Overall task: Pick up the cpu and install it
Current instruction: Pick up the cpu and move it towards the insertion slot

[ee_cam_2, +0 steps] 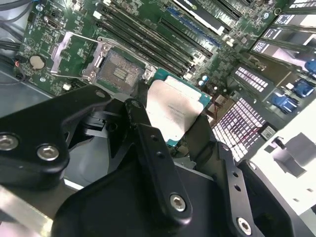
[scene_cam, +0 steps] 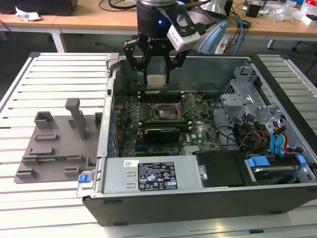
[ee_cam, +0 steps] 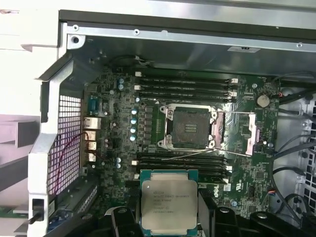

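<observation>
Seen from outside, the gripper clamps the cpu and hangs in open air above the lidless computer case. Below, the socket lies uncovered, with its metal cover plate swung aside and low memory slots along two sides. A tall drive cage rises at the exterior view's right, well apart from the socket.

In the second wrist view the hand's black fingers cover two opposite edges of the cpu, and the chip's nearest edge shows between the fingers. In the exterior view the arm is cut off above the hand.
</observation>
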Robot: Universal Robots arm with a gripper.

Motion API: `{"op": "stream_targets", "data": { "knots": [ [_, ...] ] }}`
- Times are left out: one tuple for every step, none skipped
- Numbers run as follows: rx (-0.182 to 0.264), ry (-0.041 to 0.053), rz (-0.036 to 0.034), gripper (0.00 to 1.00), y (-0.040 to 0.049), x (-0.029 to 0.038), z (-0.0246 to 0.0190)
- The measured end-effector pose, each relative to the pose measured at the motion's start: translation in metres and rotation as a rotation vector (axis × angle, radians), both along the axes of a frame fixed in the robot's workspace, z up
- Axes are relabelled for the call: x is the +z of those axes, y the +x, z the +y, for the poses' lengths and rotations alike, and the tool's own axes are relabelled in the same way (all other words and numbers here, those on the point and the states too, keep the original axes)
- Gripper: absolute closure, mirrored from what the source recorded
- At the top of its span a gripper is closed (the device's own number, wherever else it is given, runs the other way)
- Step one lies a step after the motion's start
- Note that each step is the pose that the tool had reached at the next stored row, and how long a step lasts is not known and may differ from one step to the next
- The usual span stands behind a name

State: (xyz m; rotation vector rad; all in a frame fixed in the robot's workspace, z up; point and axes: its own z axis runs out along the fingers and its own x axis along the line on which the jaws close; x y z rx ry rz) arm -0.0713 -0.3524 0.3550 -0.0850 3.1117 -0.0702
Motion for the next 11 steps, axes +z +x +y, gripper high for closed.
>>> {"op": "stream_targets", "data": {
  "knots": [
    [0.0, -0.0002, 0.0, 0.45, 0.0009, -0.0005, 0.0004],
    [0.0, -0.0007, 0.0, 0.45, 0.0025, -0.0012, 0.001],
    [0.0, -0.001, -0.0001, 0.45, 0.0036, -0.0017, 0.0015],
    [0.0, -0.0012, -0.0001, 0.45, 0.0044, -0.0021, 0.0018],
    [0.0, -0.0019, 0.0, 0.45, 0.0064, -0.0028, 0.0025],
    [0.0, -0.0025, -0.0001, 0.45, 0.0081, -0.0036, 0.003],
    [0.0, -0.0029, 0.0, 0.45, 0.0095, -0.0043, 0.0034],
    [0.0, -0.0033, 0.0, 0.45, 0.0106, -0.005, 0.0037],
    [0.0, -0.0037, 0.0, 0.45, 0.0118, -0.0059, 0.004],
    [0.0, -0.0041, 0.0, 0.45, 0.0129, -0.0067, 0.0042],
    [0.0, -0.0043, -0.0001, 0.45, 0.0138, -0.0075, 0.0045]
  ]
}}
